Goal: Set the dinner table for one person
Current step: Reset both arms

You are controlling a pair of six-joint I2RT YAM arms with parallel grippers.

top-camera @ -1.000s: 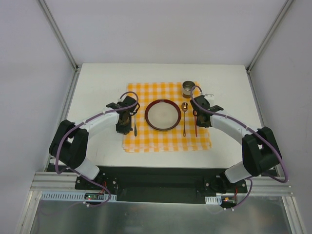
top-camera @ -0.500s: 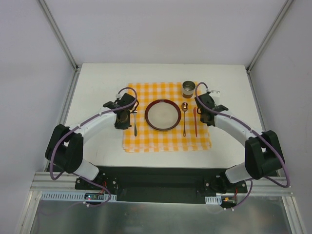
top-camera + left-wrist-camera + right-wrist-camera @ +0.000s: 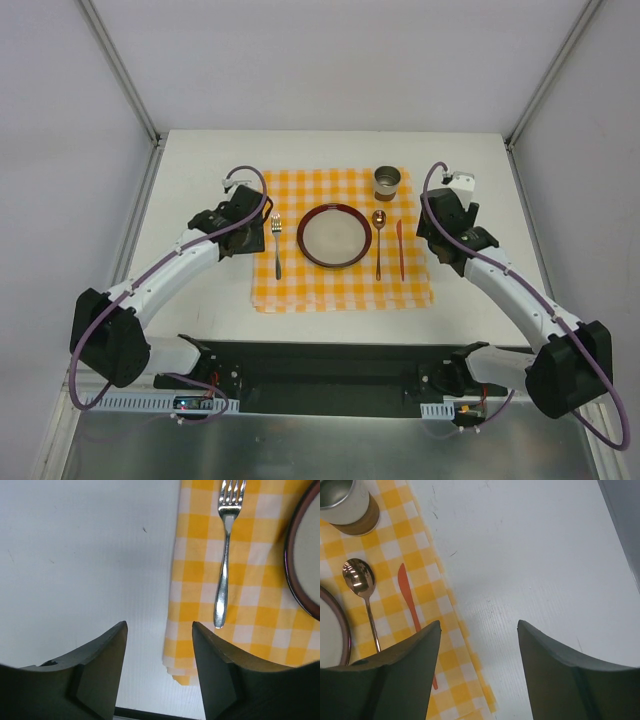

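On the white dinner table [image 3: 200,170] lies an orange-and-white checkered mat [image 3: 300,290]. On it are a dark-rimmed plate [image 3: 334,236], a fork [image 3: 276,245] to its left, and a spoon [image 3: 379,240] and a red knife [image 3: 400,250] to its right. A metal cup [image 3: 388,183] stands at the mat's far right. My left gripper [image 3: 232,243] [image 3: 159,624] hovers open and empty over bare table just left of the mat, fork [image 3: 223,570] ahead. My right gripper [image 3: 447,250] [image 3: 479,622] is open and empty above the mat's right edge, knife [image 3: 410,605] to its left.
White walls and metal frame posts [image 3: 150,150] enclose the table on three sides. The black base rail [image 3: 320,365] runs along the near edge. Bare tabletop [image 3: 530,555] stretches right of the mat and also left of it [image 3: 90,555].
Both grippers went from shut to open. The left arm drew away leftward from the fork and the right arm rightward from the knife. Both pieces stay on the mat.
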